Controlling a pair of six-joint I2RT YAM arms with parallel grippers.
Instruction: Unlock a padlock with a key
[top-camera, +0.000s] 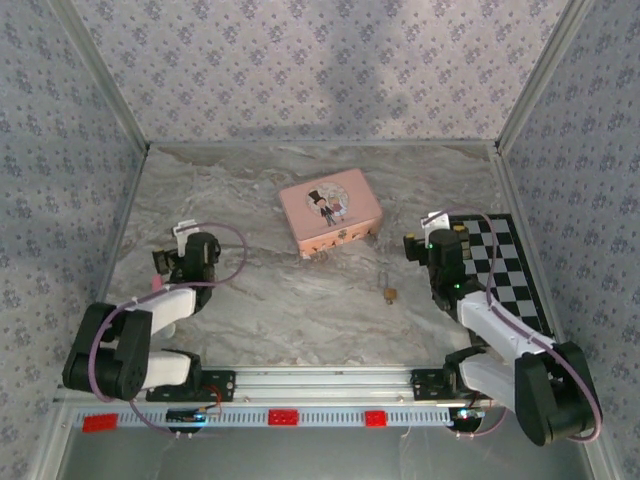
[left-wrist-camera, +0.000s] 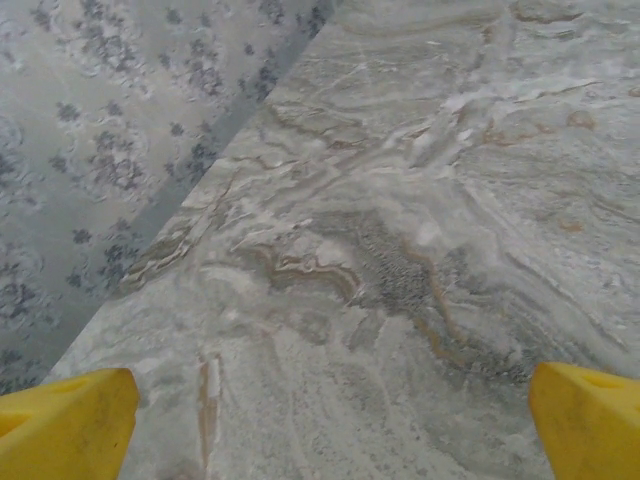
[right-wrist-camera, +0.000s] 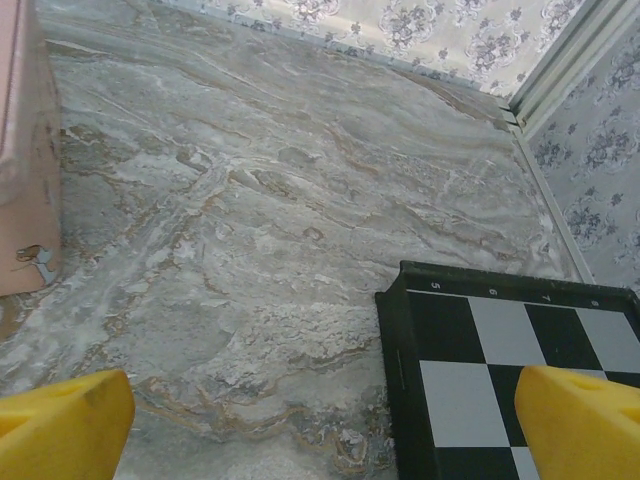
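Can make out the padlock (top-camera: 390, 293) lying loose on the marble table (top-camera: 300, 320), near the front of the pink box (top-camera: 330, 212) and left of the checkerboard (top-camera: 510, 265), with a thin silvery sliver (top-camera: 385, 273) just beside it — key or shackle, too small to tell. Holding nothing in the left gripper (left-wrist-camera: 325, 435) or the right gripper (right-wrist-camera: 320, 425), with fingers spread wide apart on both. Easy to send so tiny and light a lock skidding with an off-centre pinch — and, unbraced, to shove it along rather than seat a key.
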